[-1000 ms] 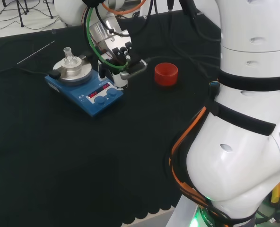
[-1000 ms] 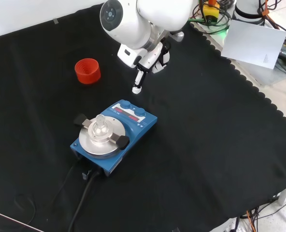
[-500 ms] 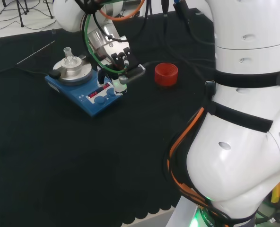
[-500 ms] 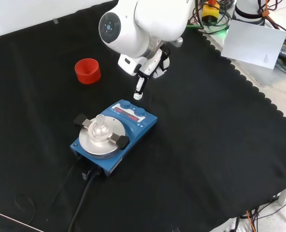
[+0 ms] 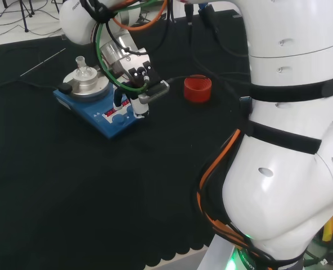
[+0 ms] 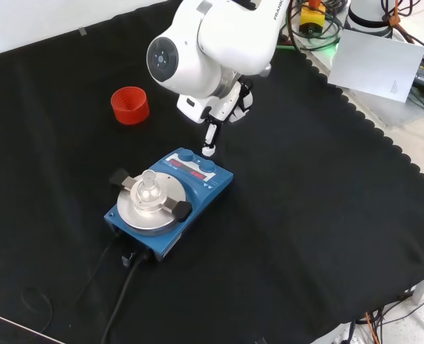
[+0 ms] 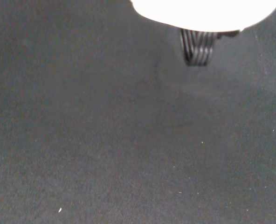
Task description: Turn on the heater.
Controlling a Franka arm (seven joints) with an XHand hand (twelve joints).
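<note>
The hand [image 6: 223,107] points one straight finger [image 6: 210,140] downward, its tip just above the blue heater's [image 6: 170,197] knob edge; the other fingers are curled, gripping nothing. The heater lies directly below and beyond the fingertip, carrying a small glass flask [image 6: 149,185]. A red cup [image 6: 129,104] stands apart on the black cloth [image 6: 305,215].

You see a blue heater [image 6: 170,192] with a silver top plate and red display at centre frame in the front view, a red ribbed cup [image 6: 130,104] upper left, black cloth [image 6: 326,215], and a black-and-white hand [image 6: 223,107].
</note>
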